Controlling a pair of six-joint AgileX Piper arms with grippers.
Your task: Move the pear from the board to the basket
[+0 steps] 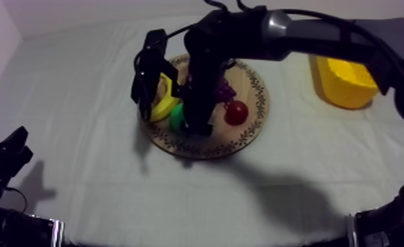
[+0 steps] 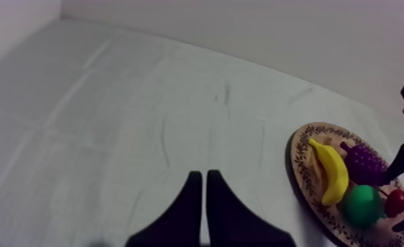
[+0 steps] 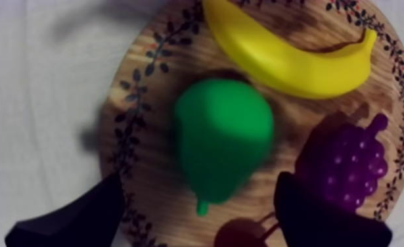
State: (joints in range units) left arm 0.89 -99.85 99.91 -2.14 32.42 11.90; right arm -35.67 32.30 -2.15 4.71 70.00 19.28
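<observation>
1. Black fingers (image 3: 79, 213) of the right gripper (image 3: 201, 185) sit closest in the right wrist view: matte, blunt, spread wide, with nothing clamped between them
2. Just past their tips the pear (image 3: 223, 134) lies on the wooden board (image 3: 145, 157). It is smooth glossy green, fat at one end and tapering to a short stem that points into the gap between the fingers. Its outline is soft, so whether either finger grazes it I cannot tell
3. Round in shape, the board shows pale streaked grain, and a dark leafy vine pattern runs along its rim
4. Beside the pear's broad end lies the banana (image 3: 290, 56), a long curved piece of smooth yellow
5. Near one finger sits the bunch of grapes (image 3: 349, 161), purple and knobbly
6. Close to the pear's stem is the small red fruit (image 3: 240, 233), round and shiny with a thin stalk
7. From above, the right arm (image 1: 296, 29) reaches in from the upper right and drops onto the board at the pear
8. Well apart from the board, at the table's right side, the yellow basket (image 1: 345, 82) stands on the cloth (image 2: 145, 118), which is grey-white and faintly creased
9. Low at the table's left, the left gripper (image 2: 204, 177) has its fingers pressed together into a narrow wedge over bare cloth, holding nothing
</observation>
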